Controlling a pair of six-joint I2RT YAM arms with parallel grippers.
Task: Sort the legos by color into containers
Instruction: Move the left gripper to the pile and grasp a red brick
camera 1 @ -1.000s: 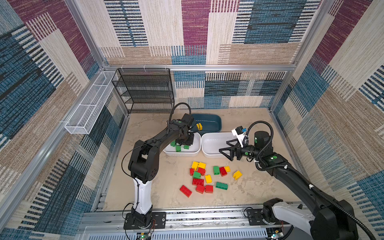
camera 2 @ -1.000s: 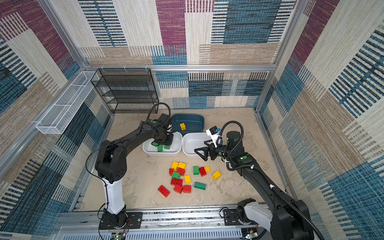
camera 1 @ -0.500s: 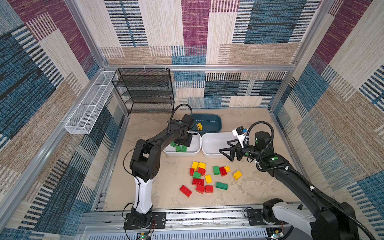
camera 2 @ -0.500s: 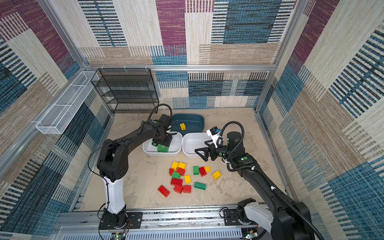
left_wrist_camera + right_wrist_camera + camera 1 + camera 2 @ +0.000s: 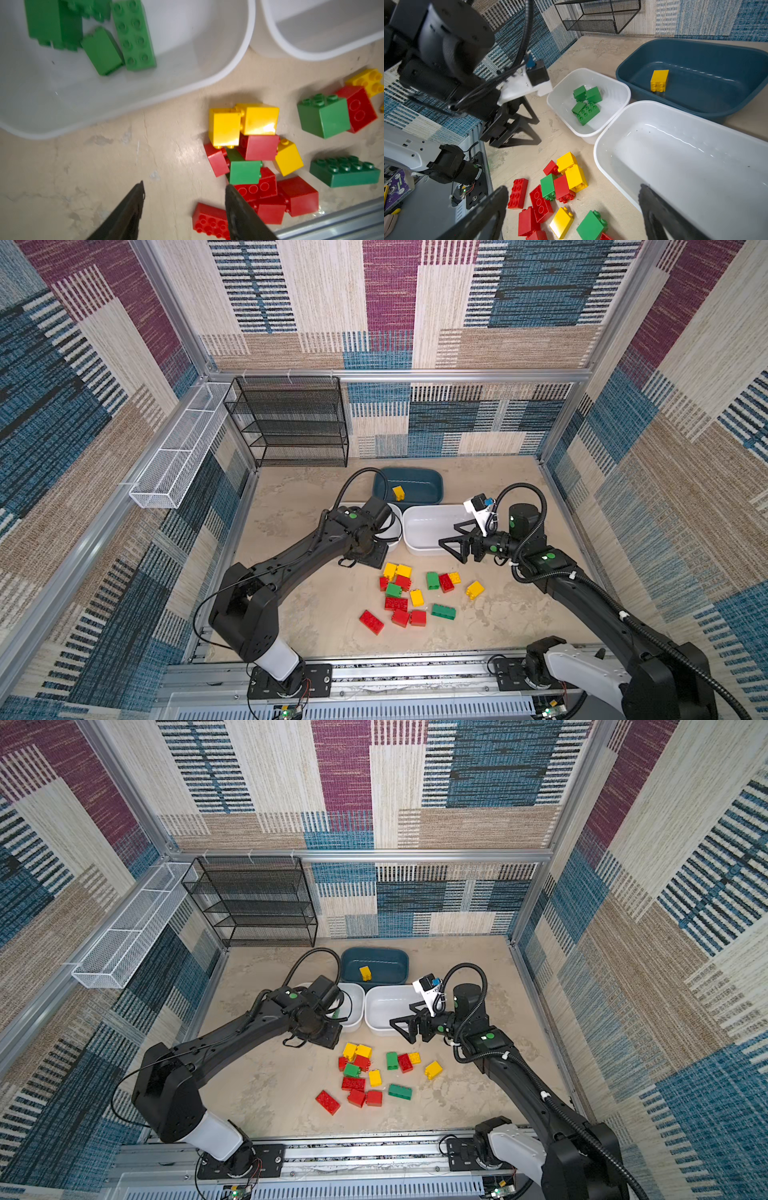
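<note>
Left gripper (image 5: 185, 185) half-open, empty, over bare table (image 5: 83, 166) beside mixed pile (image 5: 257, 147): likely lining up a pick. Right gripper (image 5: 572, 188) wide open, empty. Green legos (image 5: 133, 35) share one white tub (image 5: 228, 62).

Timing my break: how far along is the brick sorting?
Done: a few green bricks lie in one white tub and one yellow brick in the blue tub. In hand: nothing; the left gripper and right gripper are both open and empty. Left: the other white tub is empty; a mixed pile of red, green and yellow bricks sits on the table.
</note>
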